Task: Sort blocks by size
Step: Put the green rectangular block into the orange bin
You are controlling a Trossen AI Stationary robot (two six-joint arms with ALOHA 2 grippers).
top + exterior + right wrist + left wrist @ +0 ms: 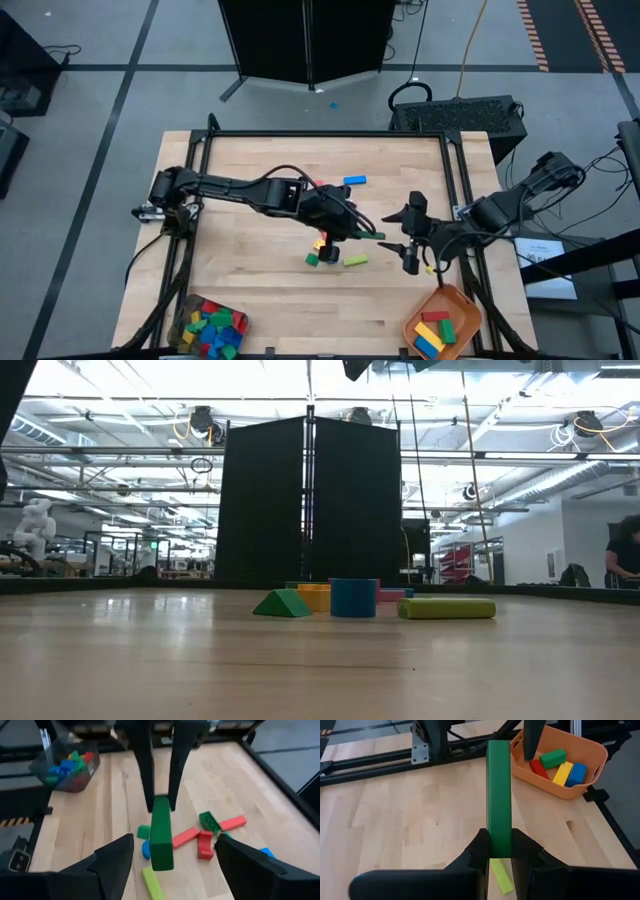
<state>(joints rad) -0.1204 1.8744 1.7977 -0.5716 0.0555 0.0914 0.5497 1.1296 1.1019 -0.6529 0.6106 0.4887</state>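
A long green block [498, 785] hangs above the middle of the table, with my left gripper [499, 840] shut on it. Its free end [378, 236] points at my right gripper [408, 237], which is open, its fingers wide on either side of that end [161, 855] without touching. Below lie loose blocks: a lime long one [355, 260], a small green one [312, 260], a yellow one [320, 243], red ones [200, 844], and a blue one [354, 181] farther back. The low view shows the lime block [447, 608] and a blue one [353, 598] resting on the table. My left gripper pinches the long green block by its near end [499, 851] between its two fingers. The fingers come from the table's left, slanting downward, and the block runs on in line with them. It is lifted clear of the table, its free end toward the right gripper.
A grey container [212, 328] full of small blocks stands at the near left corner. An orange tray [455, 300] with long blocks stands at the near right. A black frame [320, 133] rims the tabletop.
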